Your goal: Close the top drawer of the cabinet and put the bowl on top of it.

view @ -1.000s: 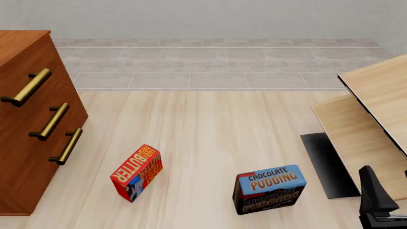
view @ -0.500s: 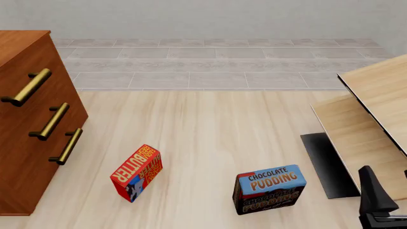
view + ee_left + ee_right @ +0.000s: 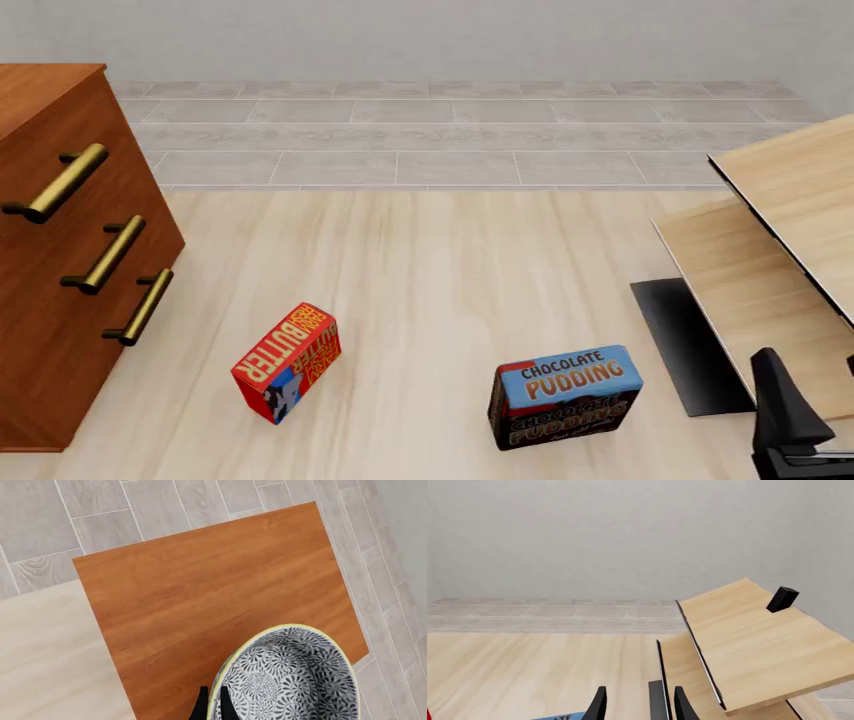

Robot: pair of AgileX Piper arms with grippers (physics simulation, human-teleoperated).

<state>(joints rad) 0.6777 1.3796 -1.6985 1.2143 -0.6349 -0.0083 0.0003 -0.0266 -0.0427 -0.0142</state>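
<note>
Bowl (image 3: 287, 677), black-and-white floral with a yellowish rim, sits in the left wrist view over the reddish-brown top of the cabinet (image 3: 213, 605), toward one corner of that panel. The left gripper (image 3: 212, 707) has its dark fingertips straddling the bowl's rim, one inside and one outside, so it reads as pinched onto the bowl; whether the bowl already rests on the wood or hangs just above it cannot be told. In the front view the top drawer (image 3: 47, 215) lies flush with the two lower drawer fronts, brass handle out, so the closing step looks done. Bowl and left arm are out of that view's frame. What remains, by my reading: set the bowl down if not yet seated, let go, and lift clear. Right gripper (image 3: 637, 705) is parked low at the near right edge of the table (image 3: 441, 300), fingers parted with nothing between them. Butter box (image 3: 287, 362) and chocolate pudding box (image 3: 563, 396) stand on the table, well apart from the cabinet.
</note>
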